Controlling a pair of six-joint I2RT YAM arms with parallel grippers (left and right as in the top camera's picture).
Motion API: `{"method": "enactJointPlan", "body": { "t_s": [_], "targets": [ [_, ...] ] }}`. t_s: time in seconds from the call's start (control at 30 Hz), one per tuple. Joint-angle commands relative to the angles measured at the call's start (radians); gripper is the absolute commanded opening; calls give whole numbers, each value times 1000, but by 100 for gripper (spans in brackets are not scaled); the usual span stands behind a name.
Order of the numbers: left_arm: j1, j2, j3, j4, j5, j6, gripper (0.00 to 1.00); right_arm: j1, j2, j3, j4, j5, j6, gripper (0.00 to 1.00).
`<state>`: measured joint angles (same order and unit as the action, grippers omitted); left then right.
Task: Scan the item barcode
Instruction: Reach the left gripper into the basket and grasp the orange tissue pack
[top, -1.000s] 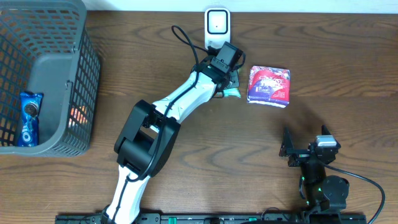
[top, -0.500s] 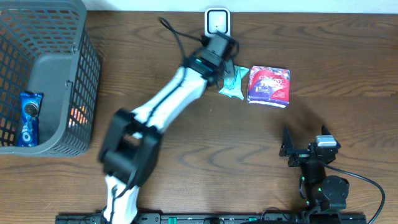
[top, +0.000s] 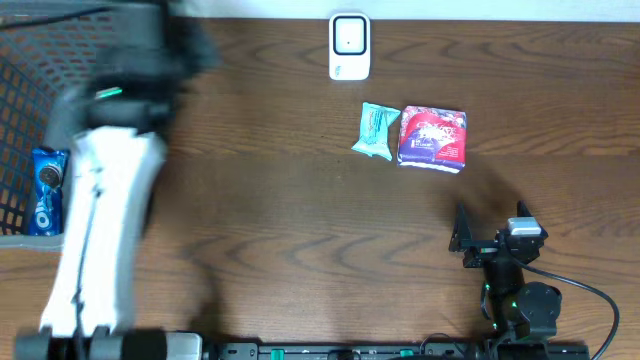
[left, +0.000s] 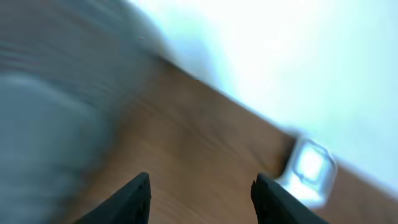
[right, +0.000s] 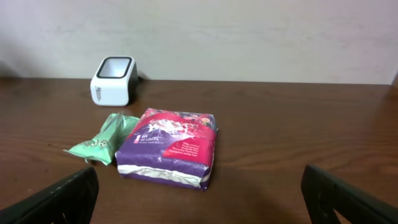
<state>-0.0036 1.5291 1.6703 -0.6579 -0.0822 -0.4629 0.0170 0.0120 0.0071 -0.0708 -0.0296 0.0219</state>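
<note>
Jaws of the left gripper (left: 200, 186) stand partly apart and empty, blurred near the grey mesh basket (top: 25, 110), those of the right gripper (right: 199, 199) gape wide on nothing, and the small green foil packet (top: 376, 131) lies on the brown wooden surface (top: 300, 220) just beside the purple wrapped pack (top: 433, 138), near the white box-shaped scanner (top: 349, 46)

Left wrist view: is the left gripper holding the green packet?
No: the left gripper shows only table between its parted jaws, and the green packet lies on the table beside the purple pack.
</note>
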Motion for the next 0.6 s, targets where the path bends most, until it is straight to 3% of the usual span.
{"method": "enactJointPlan", "body": {
  "t_s": [0.0, 0.27, 0.4, 0.57],
  "targets": [
    [196, -107, 8, -44, -35, 22, 54, -8, -5, -2, -4, -3, 10, 99],
    [531, -119, 7, -211, -35, -28, 54, -8, -5, -2, -4, -3, 10, 99],
    [574, -62, 7, -293, -34, -156, 66, -8, -5, -2, -4, -3, 10, 99],
    [574, 36, 7, -338, 50, -197, 68, -8, -5, -2, -4, -3, 10, 99]
  ]
}}
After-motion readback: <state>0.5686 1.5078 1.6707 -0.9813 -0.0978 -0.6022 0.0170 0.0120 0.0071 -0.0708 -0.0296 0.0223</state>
